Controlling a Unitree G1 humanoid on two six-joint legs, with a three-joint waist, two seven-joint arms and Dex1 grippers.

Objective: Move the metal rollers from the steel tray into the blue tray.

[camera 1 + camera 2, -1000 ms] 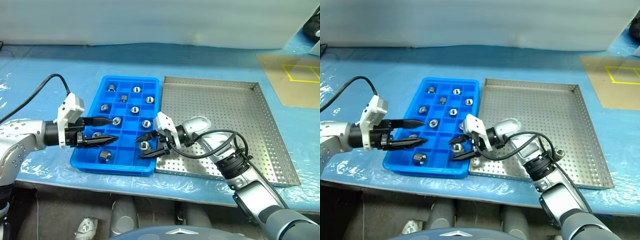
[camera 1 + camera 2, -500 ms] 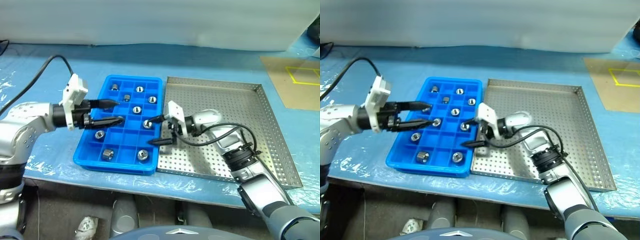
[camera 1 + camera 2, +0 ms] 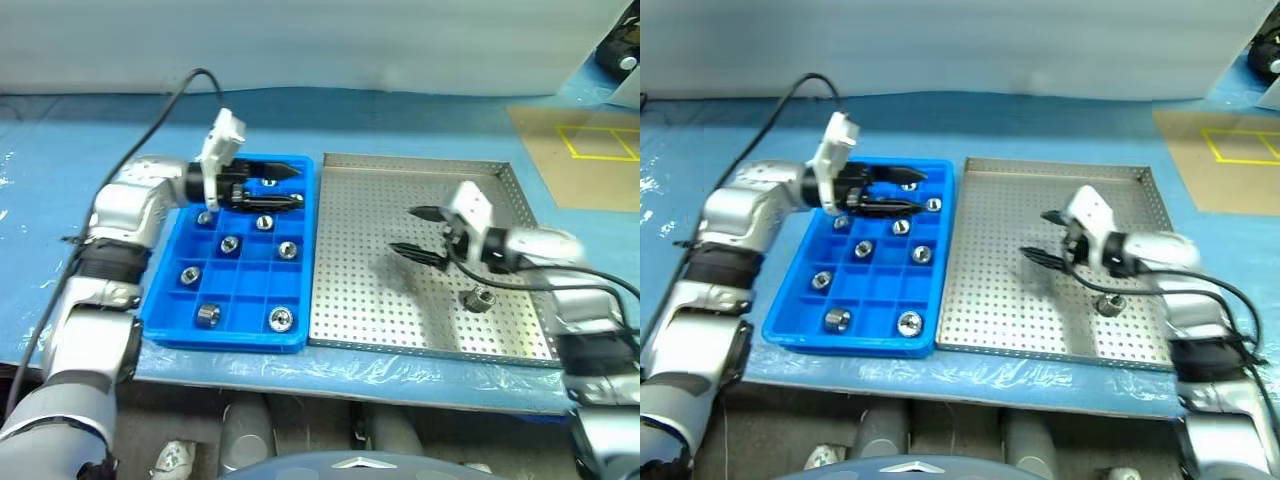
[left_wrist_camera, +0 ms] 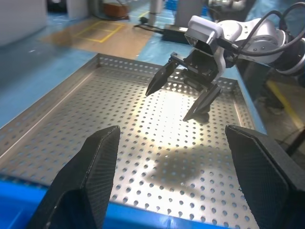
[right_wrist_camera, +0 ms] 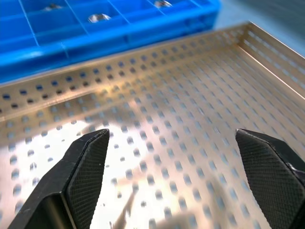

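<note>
One metal roller (image 3: 479,297) lies on the perforated floor of the steel tray (image 3: 350,300), toward the tray's near right part, close below the right hand (image 3: 415,232). It touches nothing but the tray floor. The other metal rollers sit in the blue tray (image 3: 175,305), which stands just left of the steel tray with their long sides next to each other. They rest in separate square compartments: one near the front left (image 3: 208,315), one near the front right (image 3: 281,319), one along the left side (image 3: 190,274), two in the middle rows (image 3: 229,243) (image 3: 288,250), one further back (image 3: 265,222), and at least one more at the far end, partly hidden behind the left hand (image 3: 285,186).

The right hand hovers above the middle of the steel tray, its two black fingers spread wide and holding nothing; its tips point toward the blue tray. In the right wrist view both fingers (image 5: 86,176) stand far apart over the bare perforated floor.

The left hand hangs over the far end of the blue tray, pointing toward the steel tray, fingers parted and empty. In the left wrist view its fingers (image 4: 93,176) frame the right hand (image 4: 178,98) across the steel tray.

Both trays rest on a table (image 3: 400,125) covered in blue sheeting.
</note>
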